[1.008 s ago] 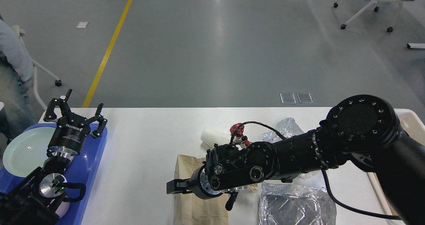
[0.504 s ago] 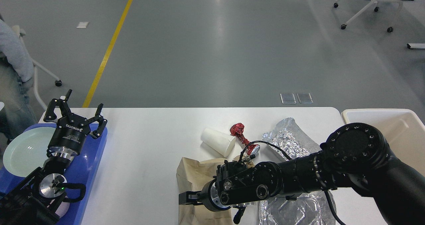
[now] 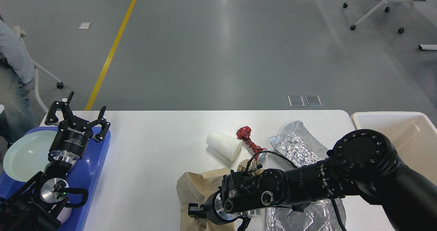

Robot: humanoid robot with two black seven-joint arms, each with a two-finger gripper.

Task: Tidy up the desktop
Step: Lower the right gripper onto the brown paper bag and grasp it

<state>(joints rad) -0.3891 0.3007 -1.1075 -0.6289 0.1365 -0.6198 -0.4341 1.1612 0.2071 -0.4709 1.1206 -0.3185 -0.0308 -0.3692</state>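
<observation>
Near front edge of desktop (image 3: 153, 156), our right gripper (image 3: 195, 212) lay over brown paper bag (image 3: 198, 190), fingers pointing down, apparently pinched on bag's crumpled left side; grip partly hidden, so we could not tell for sure. Bag's long axis ran front-to-back from gripper. Right arm stretched low across desktop. Behind bag: white cup (image 3: 224, 145), crushed red can, foil sheet (image 3: 298, 144). Far left of bag, left gripper (image 3: 75, 113) was held level, pointing to back, fingers spread, above blue tray (image 3: 94, 166).

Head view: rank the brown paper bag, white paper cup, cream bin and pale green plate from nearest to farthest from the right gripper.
From the right gripper:
1. Brown paper bag, right at its jaws.
2. White paper cup, lying behind it.
3. Pale green plate, far left.
4. Cream bin, far right.
</observation>
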